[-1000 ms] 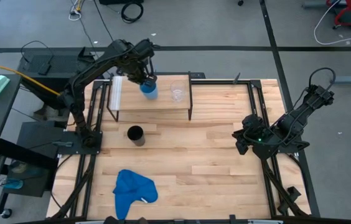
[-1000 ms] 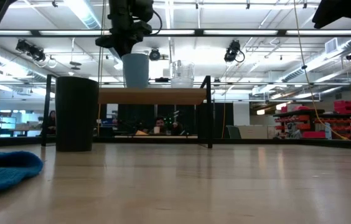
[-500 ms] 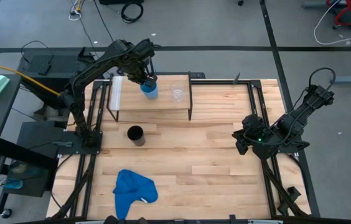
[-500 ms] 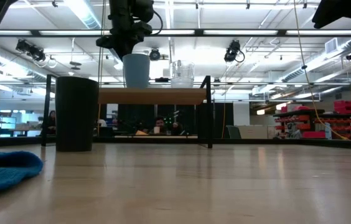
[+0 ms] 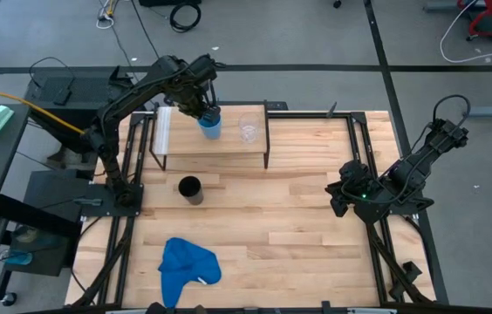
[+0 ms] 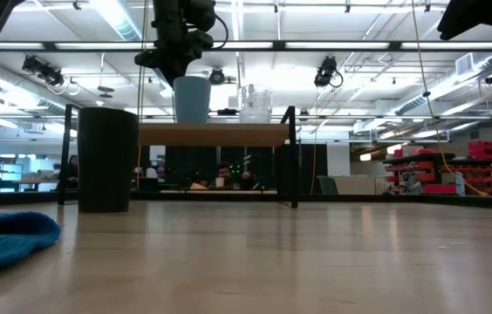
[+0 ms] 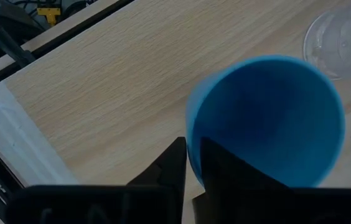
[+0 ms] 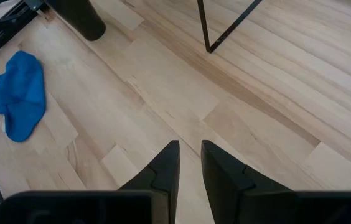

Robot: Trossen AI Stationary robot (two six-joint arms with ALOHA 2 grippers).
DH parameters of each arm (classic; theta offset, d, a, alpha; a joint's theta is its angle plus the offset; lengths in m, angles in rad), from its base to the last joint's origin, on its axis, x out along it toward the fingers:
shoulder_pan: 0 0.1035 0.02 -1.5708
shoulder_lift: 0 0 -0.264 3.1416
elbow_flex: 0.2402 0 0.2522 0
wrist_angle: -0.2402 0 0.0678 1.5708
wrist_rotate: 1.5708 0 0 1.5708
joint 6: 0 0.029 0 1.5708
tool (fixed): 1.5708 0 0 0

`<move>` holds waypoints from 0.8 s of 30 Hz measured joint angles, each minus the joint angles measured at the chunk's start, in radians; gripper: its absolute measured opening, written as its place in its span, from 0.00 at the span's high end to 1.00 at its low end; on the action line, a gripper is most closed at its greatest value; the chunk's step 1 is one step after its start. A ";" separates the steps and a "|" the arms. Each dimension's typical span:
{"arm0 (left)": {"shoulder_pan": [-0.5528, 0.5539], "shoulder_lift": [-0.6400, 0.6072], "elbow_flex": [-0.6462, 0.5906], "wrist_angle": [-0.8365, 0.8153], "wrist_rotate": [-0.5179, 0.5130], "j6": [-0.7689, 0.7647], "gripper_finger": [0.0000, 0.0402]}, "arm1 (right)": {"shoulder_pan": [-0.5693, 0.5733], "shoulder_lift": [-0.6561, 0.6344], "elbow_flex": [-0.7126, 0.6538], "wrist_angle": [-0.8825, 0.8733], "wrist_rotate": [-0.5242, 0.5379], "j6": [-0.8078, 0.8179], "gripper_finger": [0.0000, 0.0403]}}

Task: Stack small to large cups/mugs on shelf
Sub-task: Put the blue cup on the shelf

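Observation:
The light-blue cup point(image 5: 211, 126) is at the shelf point(image 5: 228, 146), left of the small clear cup point(image 5: 249, 130), which stands on the shelf board. My left gripper point(image 5: 204, 112) is above the shelf and slightly open around the blue cup's rim. The tall black cup point(image 5: 190, 188) stands on the table in front of the shelf. My right gripper point(image 5: 340, 190) is slightly open and empty, above the table's right side. My left gripper straddles the blue cup's rim wall point(image 7: 190, 134) on its left side, with one finger inside the cup point(image 7: 225, 171) and one outside. The fingers come from above, pointing down. The cup is upright, its base level with the shelf top point(image 6: 220, 131); whether it touches, I cannot tell.
A blue cloth point(image 5: 187, 266) lies on the table near its front left. The shelf's black legs point(image 6: 292, 161) stand on the far middle of the table. Bare tabletop point(image 5: 298, 227) lies between the shelf and my right gripper.

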 joint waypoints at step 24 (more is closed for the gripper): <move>0.000 -0.002 0.032 -0.013 0.092 0.013 0.69 | 0.000 0.000 0.000 0.002 0.000 0.000 0.82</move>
